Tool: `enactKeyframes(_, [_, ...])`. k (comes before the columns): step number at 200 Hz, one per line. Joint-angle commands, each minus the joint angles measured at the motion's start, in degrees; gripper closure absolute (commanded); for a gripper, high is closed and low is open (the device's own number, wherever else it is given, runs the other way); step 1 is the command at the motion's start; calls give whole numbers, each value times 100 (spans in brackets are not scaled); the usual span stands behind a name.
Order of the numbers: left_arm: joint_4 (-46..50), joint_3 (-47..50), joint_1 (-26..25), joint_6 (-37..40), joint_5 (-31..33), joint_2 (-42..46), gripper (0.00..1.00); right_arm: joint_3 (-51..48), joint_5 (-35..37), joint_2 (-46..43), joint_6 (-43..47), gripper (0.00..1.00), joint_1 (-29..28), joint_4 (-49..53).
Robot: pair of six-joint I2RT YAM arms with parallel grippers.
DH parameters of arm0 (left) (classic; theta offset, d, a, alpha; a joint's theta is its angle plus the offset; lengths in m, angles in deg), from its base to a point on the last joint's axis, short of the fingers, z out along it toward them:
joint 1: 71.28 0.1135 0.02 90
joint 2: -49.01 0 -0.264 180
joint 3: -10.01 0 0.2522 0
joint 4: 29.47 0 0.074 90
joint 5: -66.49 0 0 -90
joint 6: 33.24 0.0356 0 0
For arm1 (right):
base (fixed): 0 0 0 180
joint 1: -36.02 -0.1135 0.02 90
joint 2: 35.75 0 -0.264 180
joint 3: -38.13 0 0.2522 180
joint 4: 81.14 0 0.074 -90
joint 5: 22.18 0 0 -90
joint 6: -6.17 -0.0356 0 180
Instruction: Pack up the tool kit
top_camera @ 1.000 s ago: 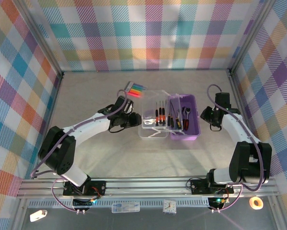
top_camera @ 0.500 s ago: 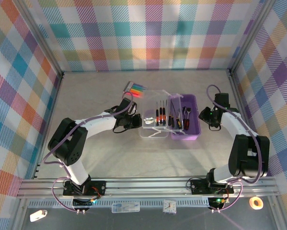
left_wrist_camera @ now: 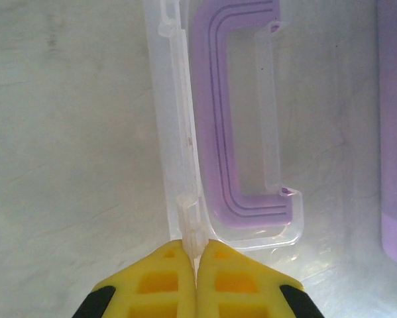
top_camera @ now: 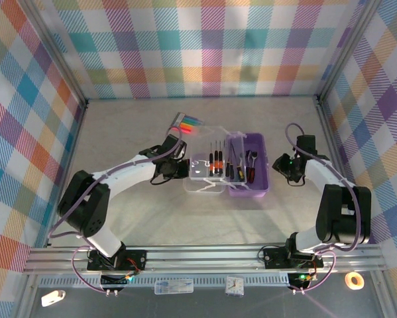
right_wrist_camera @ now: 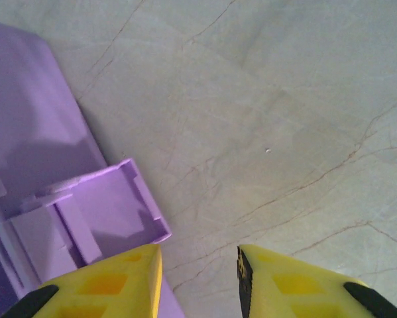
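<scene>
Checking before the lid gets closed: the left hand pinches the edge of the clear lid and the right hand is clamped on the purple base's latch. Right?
Not quite. The left hand does pinch the edge of the clear lid, but the right hand is open, not clamped: the right wrist view shows the table between its fingers, with the purple base's latch beside them.

On the bench point(top_camera: 118, 126), the tool kit point(top_camera: 267, 179) lies with its lid point(top_camera: 203, 187) open to the left of its base, screwdrivers point(top_camera: 216, 158) on both, the marker pack point(top_camera: 187, 123) behind the lid, the left end effector point(top_camera: 186, 169) on the lid's left edge, and the right end effector point(top_camera: 278, 165) just right of the base.
</scene>
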Motion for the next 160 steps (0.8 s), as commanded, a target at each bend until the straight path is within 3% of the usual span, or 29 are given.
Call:
enactKeyframes(1, [1181, -390, 3, 406, 556, 491, 100, -139, -406, -248, -172, 64, -23, -106])
enactKeyframes(21, [1686, -531, 3, 506, 794, 720, 100, -344, -838, -164, -343, 65, -167, -411])
enactKeyframes(85, [2909, -1435, 7, 862, 1410, 1213, 100, -490, -843, 275, -538, 66, -1316, -896])
enactKeyframes(160, [3163, -2143, -291, 746, 1013, 1155, 100, -372, -1224, 570, -1095, 66, -2303, -1568])
